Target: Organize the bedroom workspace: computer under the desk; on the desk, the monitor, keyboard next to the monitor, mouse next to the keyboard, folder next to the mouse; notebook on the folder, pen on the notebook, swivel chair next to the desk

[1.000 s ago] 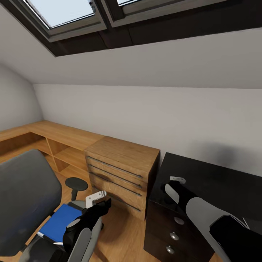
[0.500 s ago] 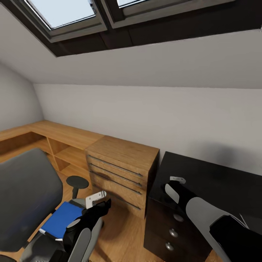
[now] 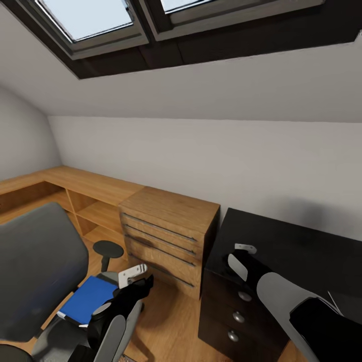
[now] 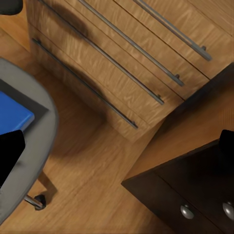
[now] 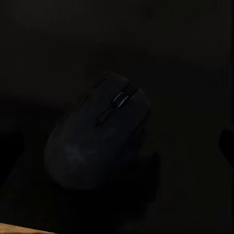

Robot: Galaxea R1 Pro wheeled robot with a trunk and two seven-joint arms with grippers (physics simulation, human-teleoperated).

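Head view: right claw (image 3: 240,255) reaches over desk (image 3: 301,246).

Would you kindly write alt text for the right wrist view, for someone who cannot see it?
A dark computer mouse with a scroll wheel lies on the glossy black desk, seen from directly above in very dim light. A thin strip of wood floor shows at one edge.

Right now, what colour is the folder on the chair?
Bright blue; the folder shows best in the head view.

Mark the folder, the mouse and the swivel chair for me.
folder (image 3: 88,300): head view, middle of the blue cover.
mouse (image 5: 97,139): right wrist view, its dark back.
swivel chair (image 3: 35,271): head view, grey backrest.
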